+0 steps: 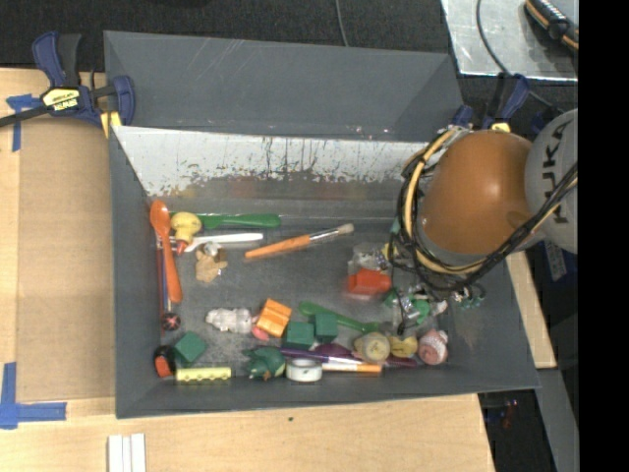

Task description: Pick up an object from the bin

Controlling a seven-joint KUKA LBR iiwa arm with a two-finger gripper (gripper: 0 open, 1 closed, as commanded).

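My gripper (406, 301) hangs low at the right end of the bin, mostly hidden under the arm's orange dome. Just left of it lies a red-orange block (369, 283), with a small clear piece (366, 261) behind that. A small green thing (422, 309) shows right at the gripper; whether it is held I cannot tell. In front of the gripper, near the front wall, lie a round beige disc (372, 346), a small yellow piece (403, 343) and a pink round thing (433, 346).
An orange paintbrush (295, 242), a green marker (236, 222) and an orange spoon (167, 254) lie at the left and middle. Along the front wall is a heap: orange block (274, 317), green blocks (299, 333), purple pen (324, 354), yellow brick (203, 374).
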